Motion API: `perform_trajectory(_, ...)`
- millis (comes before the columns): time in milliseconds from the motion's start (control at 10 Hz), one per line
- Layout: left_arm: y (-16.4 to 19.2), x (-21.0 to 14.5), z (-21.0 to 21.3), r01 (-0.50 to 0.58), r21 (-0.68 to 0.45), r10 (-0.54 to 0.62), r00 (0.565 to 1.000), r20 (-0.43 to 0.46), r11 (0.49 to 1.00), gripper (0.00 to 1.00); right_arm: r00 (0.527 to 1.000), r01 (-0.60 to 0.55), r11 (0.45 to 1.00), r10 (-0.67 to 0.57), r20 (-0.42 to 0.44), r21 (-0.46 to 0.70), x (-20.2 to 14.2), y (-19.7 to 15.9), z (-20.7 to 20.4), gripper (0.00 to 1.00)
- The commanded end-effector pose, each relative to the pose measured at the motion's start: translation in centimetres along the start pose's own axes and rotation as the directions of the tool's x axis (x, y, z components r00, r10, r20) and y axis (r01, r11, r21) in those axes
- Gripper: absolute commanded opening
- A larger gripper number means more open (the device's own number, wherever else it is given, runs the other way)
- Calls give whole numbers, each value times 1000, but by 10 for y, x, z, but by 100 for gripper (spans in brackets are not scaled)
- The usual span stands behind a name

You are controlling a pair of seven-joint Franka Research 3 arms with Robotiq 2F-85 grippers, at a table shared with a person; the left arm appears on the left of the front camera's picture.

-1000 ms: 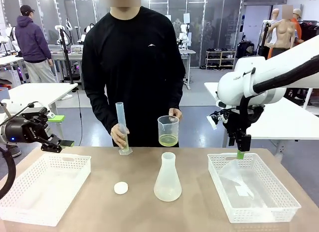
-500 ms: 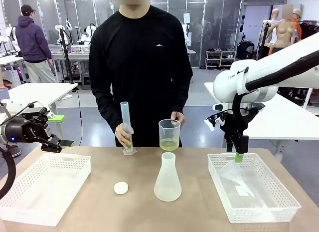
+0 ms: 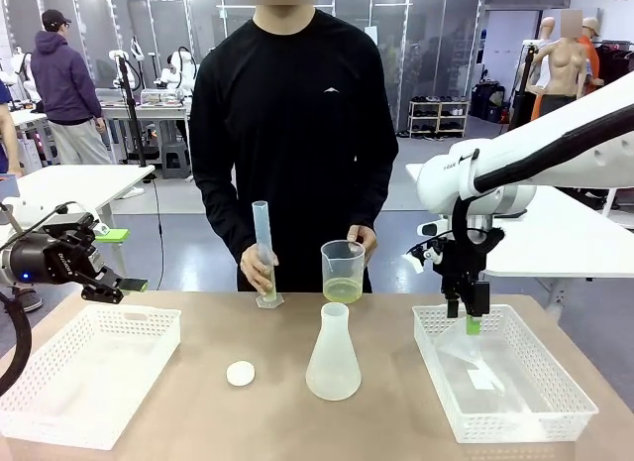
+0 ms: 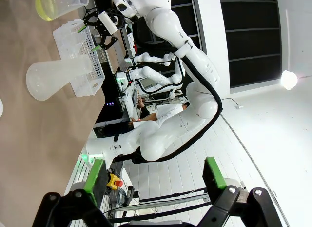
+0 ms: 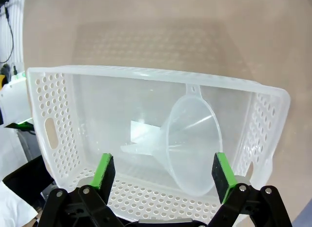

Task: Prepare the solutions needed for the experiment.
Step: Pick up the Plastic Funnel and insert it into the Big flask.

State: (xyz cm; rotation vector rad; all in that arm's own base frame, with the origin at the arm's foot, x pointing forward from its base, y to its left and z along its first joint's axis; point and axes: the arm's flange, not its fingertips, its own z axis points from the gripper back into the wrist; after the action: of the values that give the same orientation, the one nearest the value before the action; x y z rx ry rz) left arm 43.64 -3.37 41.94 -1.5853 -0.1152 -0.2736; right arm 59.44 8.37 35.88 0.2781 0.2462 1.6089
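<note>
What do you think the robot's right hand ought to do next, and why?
Probably lower the right hand, its jaws open, straight down around the clear funnel lying in the white basket, then close. It hangs just above the funnel, and the conical flask on the table has no funnel in its neck yet.

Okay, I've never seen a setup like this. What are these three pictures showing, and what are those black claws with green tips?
Those claws are two robot arms' grippers. One picture looks across the table from between the arms; the other two come from cameras on each wrist. The left gripper and right gripper are both open, holding nothing; the right hangs over a funnel in a white basket. A person holds a measuring cylinder and a beaker of yellow-green liquid. A conical flask stands mid-table.
</note>
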Motion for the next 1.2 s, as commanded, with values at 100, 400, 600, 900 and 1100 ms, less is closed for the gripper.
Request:
perform_trajectory(100, -2, 1, 0, -4, -2, 4, 1000, -3, 1000, 100, 998, -54, 993, 56, -18, 107, -1, -12, 6, 100)
perform_trajectory(400, -2, 1, 0, -4, -2, 4, 1000, -3, 1000, 100, 998, -30, 982, 40, -54, 185, 0, -21, -3, 100)
perform_trajectory(600, -2, 1, 0, -4, -2, 4, 1000, -3, 1000, 100, 997, -39, 978, 51, -55, 204, -3, -33, -8, 100)
perform_trajectory(900, -2, 1, 0, -4, -2, 4, 1000, -3, 1000, 100, 998, -24, 970, 39, -58, 243, -6, -46, -15, 81)
perform_trajectory(1100, -2, 1, 0, -4, -2, 4, 1000, -3, 1000, 100, 998, -14, 968, 31, -62, 250, -6, -48, -14, 61)
